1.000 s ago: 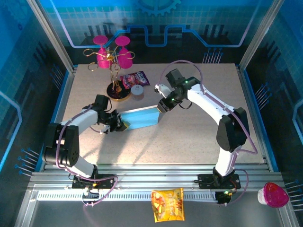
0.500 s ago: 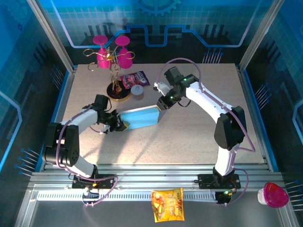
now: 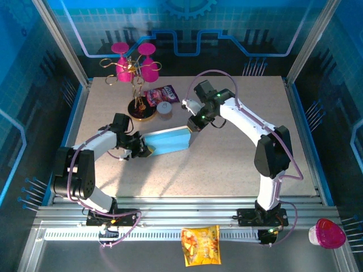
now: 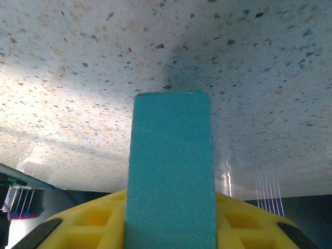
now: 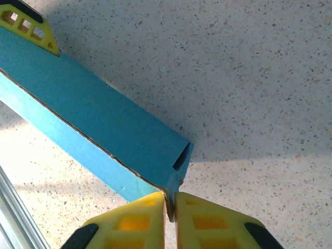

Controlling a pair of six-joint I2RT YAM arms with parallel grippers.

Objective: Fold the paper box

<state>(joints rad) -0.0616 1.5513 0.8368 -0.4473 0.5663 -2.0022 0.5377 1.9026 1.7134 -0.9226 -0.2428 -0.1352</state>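
The paper box (image 3: pixel 168 141) is a light blue, flat rectangular box held just above the table between both arms. My left gripper (image 3: pixel 144 149) is shut on its left end. In the left wrist view the box (image 4: pixel 171 166) runs straight out from between the yellow fingers (image 4: pixel 83 228). My right gripper (image 3: pixel 192 128) is shut on the box's right end. In the right wrist view its fingertips (image 5: pixel 170 207) pinch the thin corner edge of the box (image 5: pixel 104 124), beside an open slit at that end. The left gripper's yellow finger (image 5: pixel 27 23) shows at the box's far end.
A gold stand with pink glasses (image 3: pixel 136 67) rises at the back left. A purple snack packet (image 3: pixel 162 93) and a small round cup (image 3: pixel 165 110) lie beside it. An orange snack packet (image 3: pixel 201 245) sits on the front rail, and a pink cup (image 3: pixel 328 233) at the far right.
The right arm's wrist has shifted a little toward the back left, still pinching the box's right end. The left arm and the box's left end have stayed put.
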